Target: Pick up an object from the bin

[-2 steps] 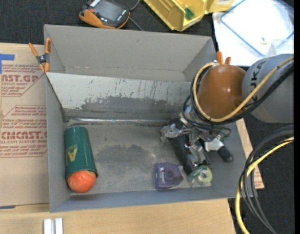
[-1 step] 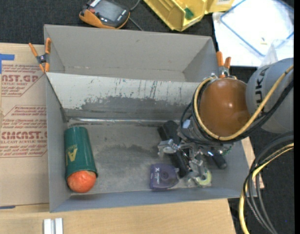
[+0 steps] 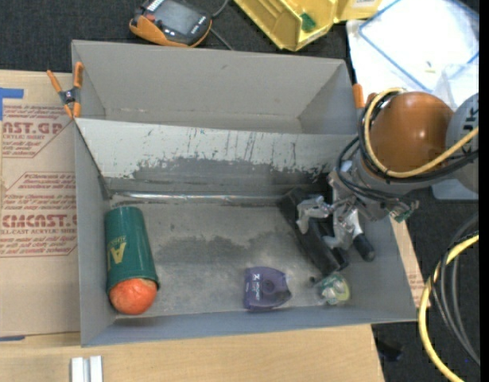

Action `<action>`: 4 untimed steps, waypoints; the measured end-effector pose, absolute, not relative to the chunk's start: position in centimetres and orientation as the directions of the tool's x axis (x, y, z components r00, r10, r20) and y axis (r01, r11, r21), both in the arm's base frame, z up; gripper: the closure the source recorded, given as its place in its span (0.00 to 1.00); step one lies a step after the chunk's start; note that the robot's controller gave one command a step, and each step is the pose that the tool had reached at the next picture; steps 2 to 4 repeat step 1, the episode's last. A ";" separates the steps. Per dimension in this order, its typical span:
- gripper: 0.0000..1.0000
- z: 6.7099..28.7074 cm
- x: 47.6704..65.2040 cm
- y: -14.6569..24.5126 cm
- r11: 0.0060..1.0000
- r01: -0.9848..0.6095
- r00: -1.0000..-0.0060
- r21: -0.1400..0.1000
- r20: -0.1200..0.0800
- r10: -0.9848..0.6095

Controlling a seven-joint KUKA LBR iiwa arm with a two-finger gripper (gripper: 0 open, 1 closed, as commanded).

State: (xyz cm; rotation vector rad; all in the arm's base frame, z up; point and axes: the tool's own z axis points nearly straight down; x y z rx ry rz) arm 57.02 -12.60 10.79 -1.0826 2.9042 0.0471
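Scuffed grey metal forms the bin [image 3: 204,245], seen from above. At its right side the tool [image 3: 333,255] hangs low, just beside a small pale crumpled lump [image 3: 335,291] by the front wall. Whether the tool is apart or together I cannot tell. The lump looks light and soft, probably best pinched across its middle. A purple block [image 3: 265,287] lies near it, and a green can [image 3: 126,249] lies well apart.

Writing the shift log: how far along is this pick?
Reach looks done: the hand sits low at the bin's right side, above a black elongated thing and near a small pale lump. Nothing is visibly held. Green can and purple piece lie untouched. Grasping and lifting remain.
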 end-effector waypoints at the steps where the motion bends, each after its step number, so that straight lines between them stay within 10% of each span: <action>1: 1.00 10.8 57.0 -12.6 0.756 -0.655 -0.755 0.014 -0.050 -0.654; 4: 1.00 10.8 57.0 -12.6 0.756 -0.655 -0.755 0.014 -0.050 -0.654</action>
